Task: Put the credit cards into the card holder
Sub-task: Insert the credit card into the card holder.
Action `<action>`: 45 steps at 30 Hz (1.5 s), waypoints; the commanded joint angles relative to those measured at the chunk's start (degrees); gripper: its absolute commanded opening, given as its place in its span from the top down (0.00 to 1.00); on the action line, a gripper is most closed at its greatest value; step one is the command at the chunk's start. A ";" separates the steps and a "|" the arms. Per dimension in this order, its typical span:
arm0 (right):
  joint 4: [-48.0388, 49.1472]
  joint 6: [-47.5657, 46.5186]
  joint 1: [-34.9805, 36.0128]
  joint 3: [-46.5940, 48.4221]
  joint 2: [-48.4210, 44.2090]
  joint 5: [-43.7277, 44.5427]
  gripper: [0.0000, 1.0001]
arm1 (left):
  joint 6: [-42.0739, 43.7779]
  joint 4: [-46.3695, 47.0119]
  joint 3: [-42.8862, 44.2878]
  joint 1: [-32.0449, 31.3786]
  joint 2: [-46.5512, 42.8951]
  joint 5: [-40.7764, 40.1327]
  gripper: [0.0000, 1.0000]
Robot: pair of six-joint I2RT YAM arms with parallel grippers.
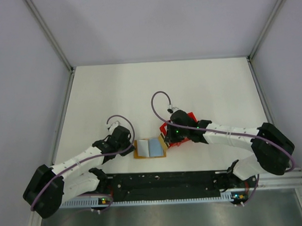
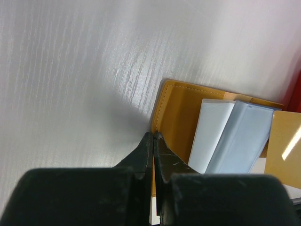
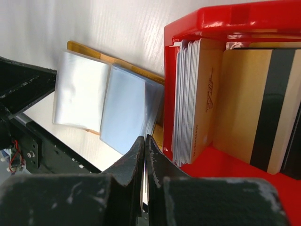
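**Lying open, flat and stitched**

Spread on faintly ribbed white table (image 2: pixel 70 70): orange-brown, stitched, leather-like oblong card holder (image 2: pixel 175 113), glossy pale-blue leaves (image 2: pixel 235 136) inside, sleeves or cards, hard to tell. Pressed together at its stitched edge: black left gripper (image 2: pixel 153 137). Likewise closed, beside the leaves: right gripper (image 3: pixel 145 140). Stacked on edge in glossy red plastic tray (image 3: pixel 211 19) just beside: thin credit cards (image 3: pixel 186 94).
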 commanded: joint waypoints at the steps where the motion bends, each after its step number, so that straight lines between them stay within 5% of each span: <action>1: -0.85 -0.30 -0.13 0.07 -4.06 3.27 1.00 | 0.35 0.33 -0.25 -0.06 -0.38 -0.62 1.00; 13: -2.35 1.02 -0.22 -0.99 -3.62 2.22 1.00 | 0.44 0.42 -0.33 0.03 -0.38 -0.62 1.00; 34: 9.33 -0.11 0.04 5.42 4.55 -18.52 1.00 | 0.44 1.65 -0.25 0.03 0.15 0.00 1.00; 45: 7.14 -1.00 0.74 7.72 8.59 -16.69 1.00 | 0.18 1.91 -0.51 0.03 0.15 0.08 1.00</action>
